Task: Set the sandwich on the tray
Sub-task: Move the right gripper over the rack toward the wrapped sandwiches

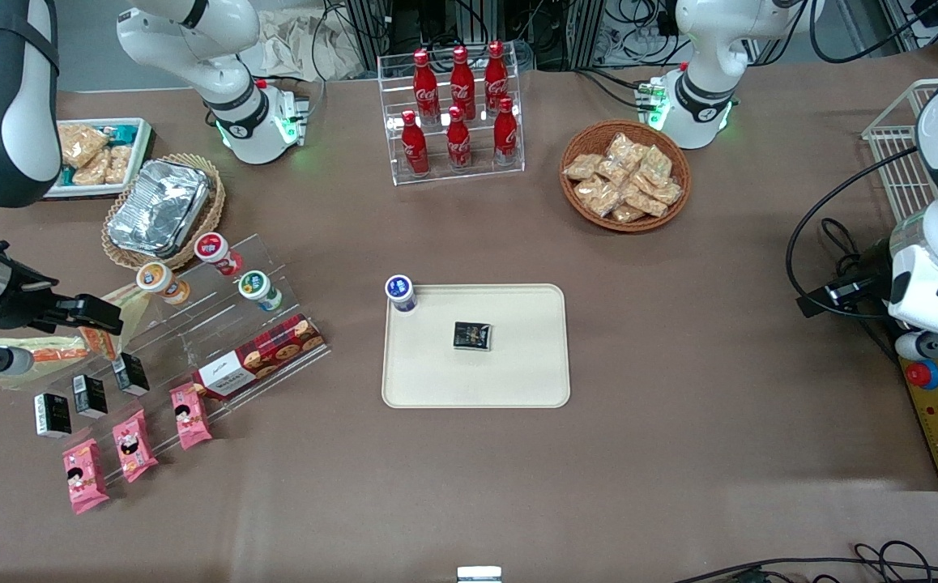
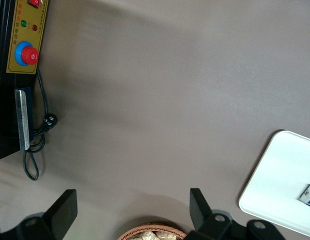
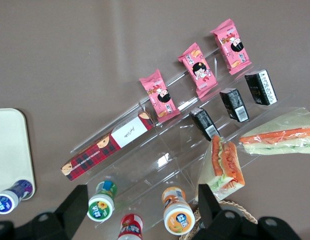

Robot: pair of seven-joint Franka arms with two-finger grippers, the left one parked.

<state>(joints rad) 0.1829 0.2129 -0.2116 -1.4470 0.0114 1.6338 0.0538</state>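
Observation:
Two wrapped wedge sandwiches lie at the working arm's end of the clear stand. One sandwich stands on its edge against the stand, filling upward, and also shows in the front view. The second, near-identical wedge lies flat beside it. My gripper hovers above the stand's cup row, open and empty, with one finger close to the upright sandwich. The cream tray lies mid-table; its corner also shows in the right wrist view.
The tray holds a blue-lidded cup and a small black pack. The clear stand carries cups, a plaid cookie box, black packs and pink packs. A foil container, a cola rack and a snack basket stand farther from the camera.

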